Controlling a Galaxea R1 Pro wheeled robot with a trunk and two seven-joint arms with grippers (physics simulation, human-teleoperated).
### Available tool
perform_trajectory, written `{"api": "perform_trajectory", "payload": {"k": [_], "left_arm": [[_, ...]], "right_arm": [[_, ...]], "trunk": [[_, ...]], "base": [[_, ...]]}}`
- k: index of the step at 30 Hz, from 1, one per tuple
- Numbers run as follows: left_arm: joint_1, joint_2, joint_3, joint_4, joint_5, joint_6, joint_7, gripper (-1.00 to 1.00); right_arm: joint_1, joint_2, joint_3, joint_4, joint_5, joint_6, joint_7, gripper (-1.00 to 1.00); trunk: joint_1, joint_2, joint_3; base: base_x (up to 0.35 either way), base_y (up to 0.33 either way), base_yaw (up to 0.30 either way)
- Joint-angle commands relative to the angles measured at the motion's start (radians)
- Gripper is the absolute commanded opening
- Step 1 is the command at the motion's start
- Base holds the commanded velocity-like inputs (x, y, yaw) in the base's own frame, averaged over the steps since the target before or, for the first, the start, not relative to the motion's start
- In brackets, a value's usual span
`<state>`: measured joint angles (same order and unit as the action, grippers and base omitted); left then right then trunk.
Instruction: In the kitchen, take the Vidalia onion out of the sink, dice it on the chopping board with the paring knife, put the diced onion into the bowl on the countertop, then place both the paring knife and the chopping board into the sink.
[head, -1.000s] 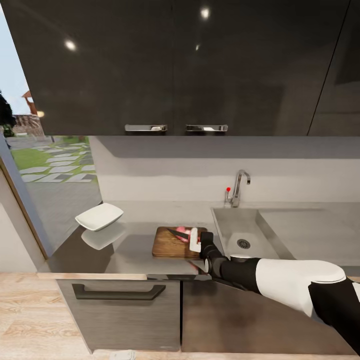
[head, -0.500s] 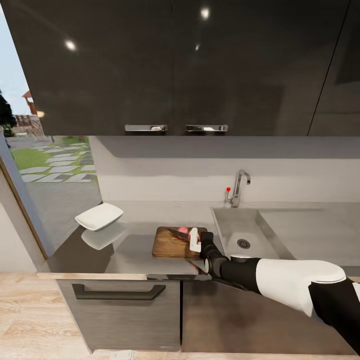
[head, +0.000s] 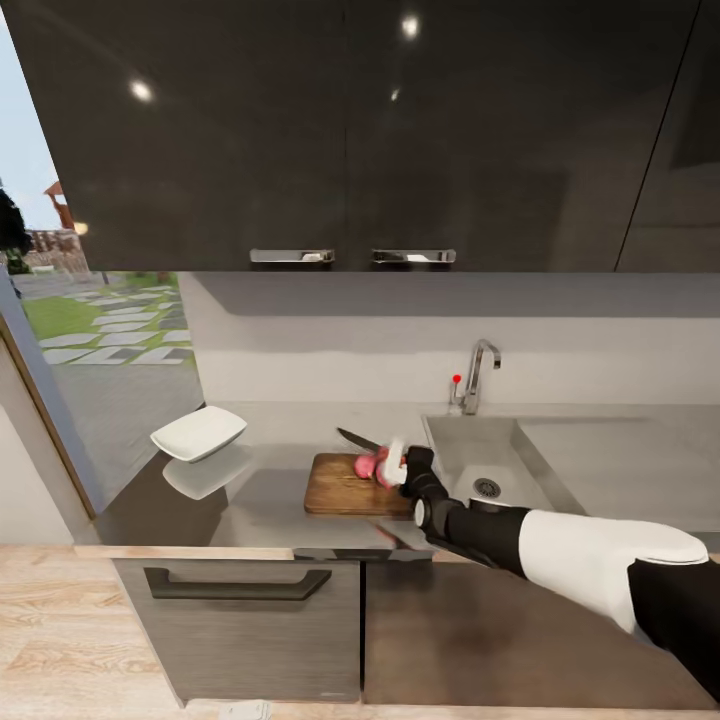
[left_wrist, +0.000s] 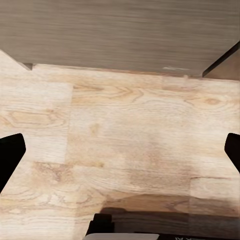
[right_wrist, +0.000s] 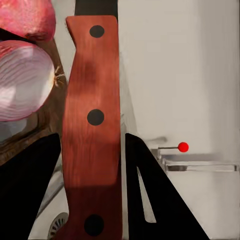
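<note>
The brown chopping board (head: 345, 487) lies on the grey countertop (head: 270, 500), just left of the sink (head: 470, 450). Two pinkish halves of the Vidalia onion (head: 366, 465) rest on the board's right end; one cut face (right_wrist: 22, 85) shows its rings beside the other half (right_wrist: 27, 17). My right gripper (head: 393, 462) is shut on the paring knife's red handle (right_wrist: 92, 125), clear of the onion. The dark blade (head: 356, 439) points up and left over the board's far edge. The white bowl (head: 198, 432) stands at the left. My left gripper (left_wrist: 120, 155) hangs open over wooden floor.
A chrome tap (head: 478, 375) with a red knob (head: 457, 379) stands behind the sink, whose drain (head: 487, 488) lies close by my right forearm. Dark wall cabinets (head: 360, 130) hang above. A drawer handle (head: 237, 584) runs below the counter's front edge.
My right gripper has lifted the knife and moved it slightly away from me; the blade, earlier low across the onion, now points up past the board's far edge. The onion shows more plainly.
</note>
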<state>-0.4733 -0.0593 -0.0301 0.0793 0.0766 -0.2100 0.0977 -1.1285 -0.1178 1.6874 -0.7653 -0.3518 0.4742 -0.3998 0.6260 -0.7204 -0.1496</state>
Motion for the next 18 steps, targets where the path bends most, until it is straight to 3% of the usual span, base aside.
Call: {"api": "perform_trajectory", "payload": {"k": [1, 8, 18], "left_arm": [[-0.002, -0.001, -0.004, 0.005, 0.008, -0.008, 0.0, 1.0], [-0.002, -0.001, -0.004, 0.005, 0.008, -0.008, 0.0, 1.0], [-0.002, -0.002, -0.004, 0.004, 0.008, -0.008, -0.001, 1.0]], "right_arm": [[-0.002, -0.005, -0.002, -0.003, -0.01, 0.003, -0.01, -1.0], [-0.002, -0.023, -0.011, -0.003, -0.009, 0.003, -0.01, -1.0], [-0.002, -0.031, 0.0, -0.001, -0.01, 0.004, -0.007, -1.0]], "trunk": [[0.0, -0.002, -0.002], [0.0, -0.002, -0.002], [0.0, -0.002, -0.002]], "base": [[0.0, 0.0, 0.0], [0.0, -0.012, 0.0], [0.0, -0.177, 0.0]]}}
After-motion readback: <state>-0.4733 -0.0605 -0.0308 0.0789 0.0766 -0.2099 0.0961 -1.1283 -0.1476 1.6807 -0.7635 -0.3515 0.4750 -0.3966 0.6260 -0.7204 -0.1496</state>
